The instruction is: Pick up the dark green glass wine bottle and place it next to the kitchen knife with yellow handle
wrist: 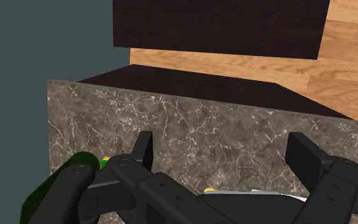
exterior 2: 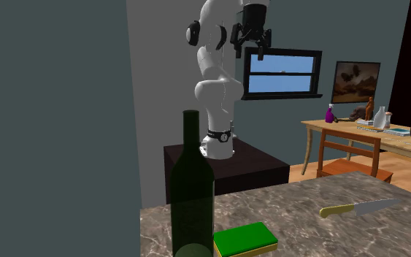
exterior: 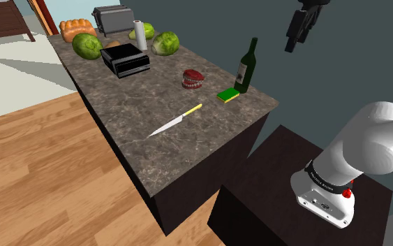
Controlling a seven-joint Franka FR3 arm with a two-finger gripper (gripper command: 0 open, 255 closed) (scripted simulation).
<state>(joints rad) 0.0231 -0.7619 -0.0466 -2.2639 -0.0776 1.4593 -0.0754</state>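
Nearest you in the shoulder view is the dark stand [exterior: 285,189] with the arm's white base on it. The gripper [exterior: 290,46] hangs high over that area, well apart from the bottle. Its fingers [wrist: 142,149] are spread wide with nothing between them. The wrist view looks down onto the end of the counter [wrist: 171,127]. There the bottle's green body shows just outside one finger, not in the gap.

Next out, on the near end of the dark marbled counter, you have a green sponge [exterior: 227,96] with a yellow underside. Just beside it is the wine bottle [exterior: 246,68]: upright, dark green, pale label, close to the wall-side edge. You can't tell whether bottle and sponge touch.

Further along, mid-counter, the knife [exterior: 176,120] lies flat. Its yellow handle points toward the sponge and its blade points away from it. It's well apart from the bottle. A red-and-white teeth toy [exterior: 193,79] sits between the knife and the wall.

Beyond that is a black box-shaped appliance [exterior: 125,60], then a paper towel roll [exterior: 139,35], a green head [exterior: 165,44] and a green melon [exterior: 86,46]. A bread loaf [exterior: 77,29] and a toaster [exterior: 111,19] are at the far end.
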